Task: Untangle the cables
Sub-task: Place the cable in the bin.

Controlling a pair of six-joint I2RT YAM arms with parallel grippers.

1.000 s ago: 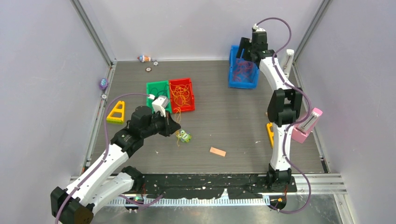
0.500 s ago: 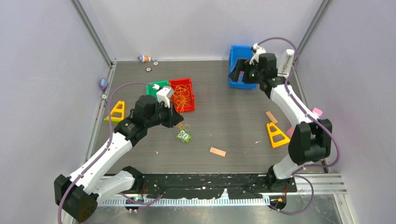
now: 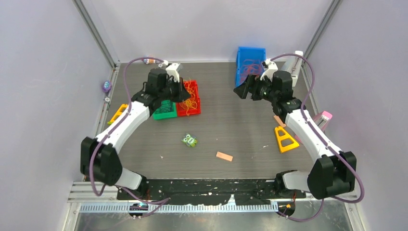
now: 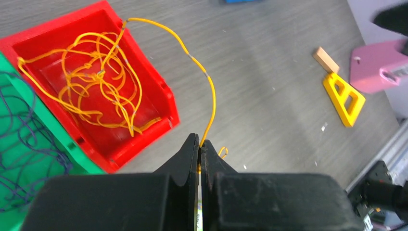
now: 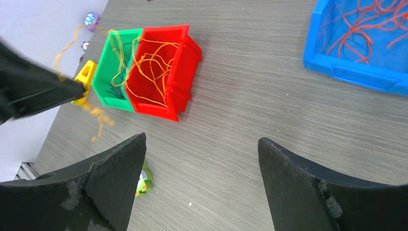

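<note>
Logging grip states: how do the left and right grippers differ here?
The left gripper is shut on an orange cable trailing from the red bin; the right gripper stands open, empty. Left hovers by the red bin, right nearer the blue bin. Both are black.

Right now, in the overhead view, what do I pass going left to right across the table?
left yellow triangle, green bin, red bin, tan block, blue bin, right yellow triangle, pink block

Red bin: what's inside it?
The red bin holds a loose tangle of orange cables, floor showing through. One strand runs over the rim to the shut left pincer. In the top view the left arm covers its far-left corner.
</note>
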